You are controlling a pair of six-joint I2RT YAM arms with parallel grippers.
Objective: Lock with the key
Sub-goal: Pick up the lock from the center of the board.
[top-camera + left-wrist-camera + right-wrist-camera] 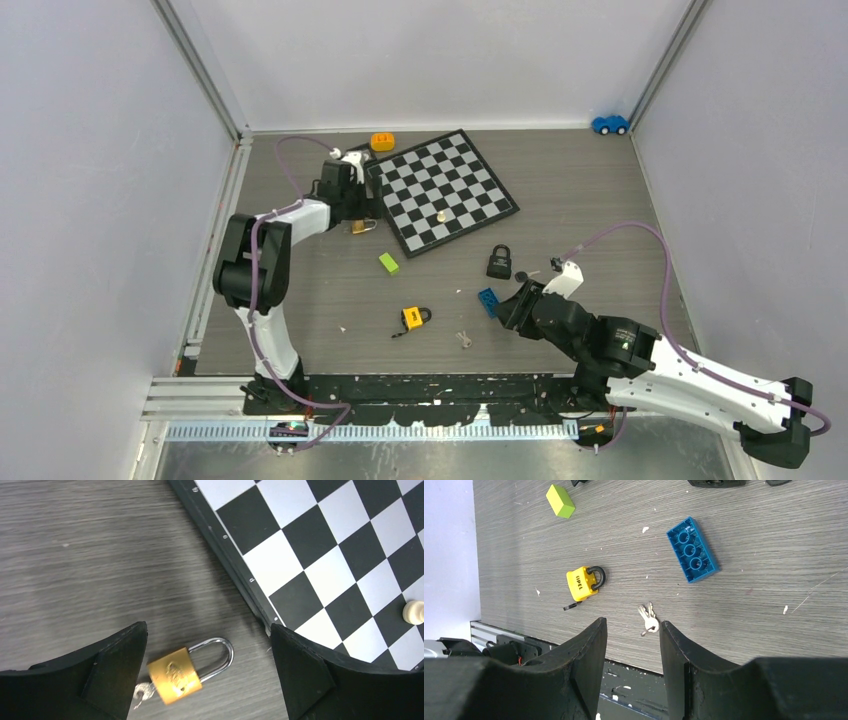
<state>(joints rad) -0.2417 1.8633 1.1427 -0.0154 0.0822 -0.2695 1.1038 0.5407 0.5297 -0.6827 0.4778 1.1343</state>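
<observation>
The left hand (208, 630) hangs with its jaws spread wide and empty over the counter (600, 200). A brass padlock (175, 676) lies flat below it. The padlock is framed between the two fingers, closer to the one on the left of the wrist view. A small silvery key (141, 692) sticks out of the base of the padlock, partly hidden by that finger. The black rim of a chessboard (320, 555) runs just beside the padlock without touching it and passes under the other finger. A pale chess piece (413, 612) stands on the board, well clear of the padlock.

The right hand (632, 625) has its jaws partway apart and holds nothing. A loose bunch of keys (647, 619) lies on bare counter just ahead of the gap between its fingers, touching nothing else. A yellow padlock (582, 584) lies to one side of the bunch, with a dark-headed key in its base. A blue toy brick (692, 550) lies to the other side, and the top view shows it just beside the right hand's fingertips.

A green block (560, 501) and a black padlock (499, 263) lie farther out. An orange object (382, 141) sits by the far corner of the board. A blue toy car (609, 124) is parked at the back wall.
</observation>
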